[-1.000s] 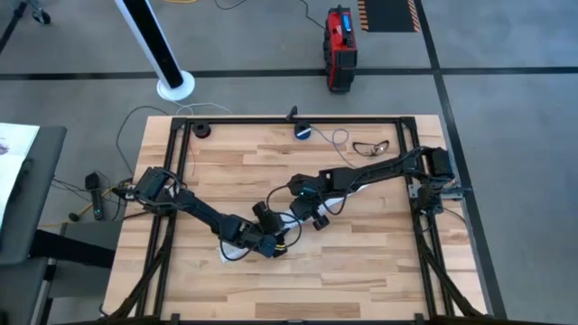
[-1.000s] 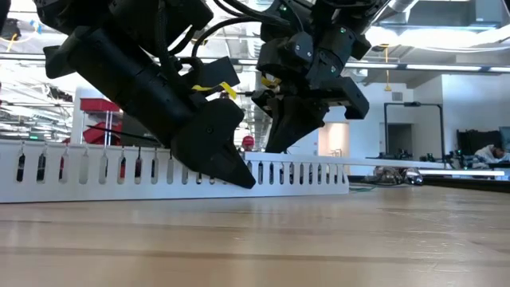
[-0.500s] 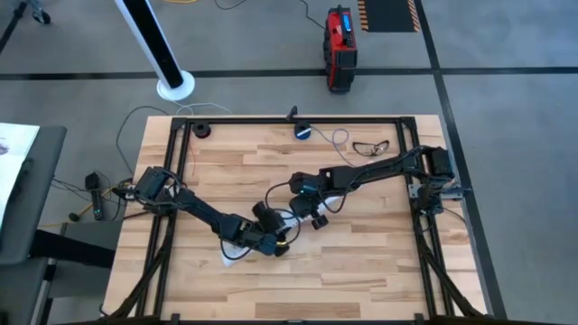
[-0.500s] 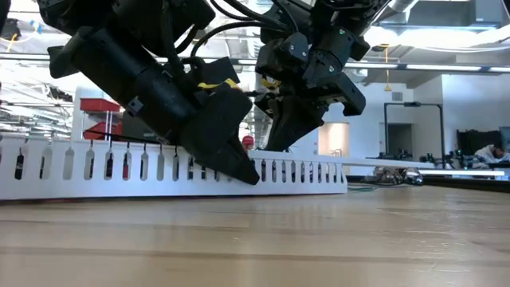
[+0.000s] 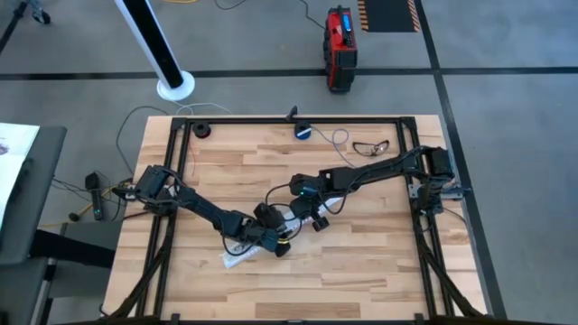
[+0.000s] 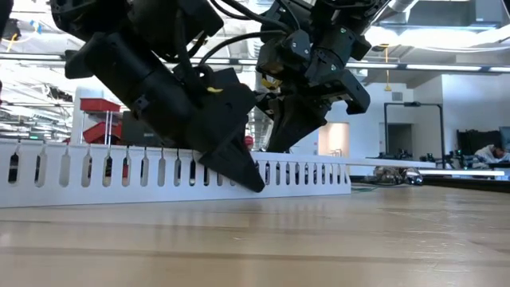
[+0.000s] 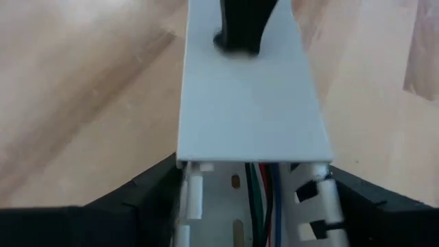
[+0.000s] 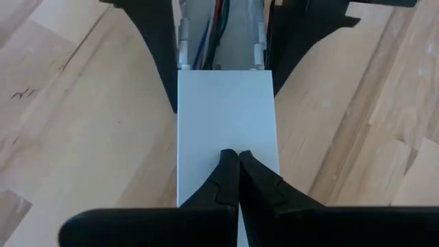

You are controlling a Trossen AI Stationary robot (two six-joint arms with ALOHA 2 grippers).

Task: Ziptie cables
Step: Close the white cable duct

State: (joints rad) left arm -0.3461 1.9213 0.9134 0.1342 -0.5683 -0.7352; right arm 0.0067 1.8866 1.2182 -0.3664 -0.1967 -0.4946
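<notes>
The wooden tabletop (image 5: 361, 262) takes up the middle of the high view, and both dark arms reach in to meet near its middle. From up there the white slotted channel (image 5: 244, 258) is only a few small pale pieces poking out beside the arms and between the grippers. The low view shows much more of it: a long white wall (image 6: 96, 171) with a row of slots, standing on the wood and running across most of the picture. The left wrist view shows what the others hide. A flat white lid (image 7: 250, 103) covers the far part of the channel, and the near part is open. Inside that open part lie the cables (image 7: 264, 195), thin green, red, blue and dark wires side by side. The left gripper (image 7: 254, 199) is spread wide, with one dark finger (image 7: 147, 189) on each side of the channel. The right wrist view looks along the channel from the other end. There the right gripper (image 8: 238, 161) has its two tips pressed together, resting on top of the lid (image 8: 226, 116). Past the lid, the same cables (image 8: 216, 20) show between the left arm's fingers.
</notes>
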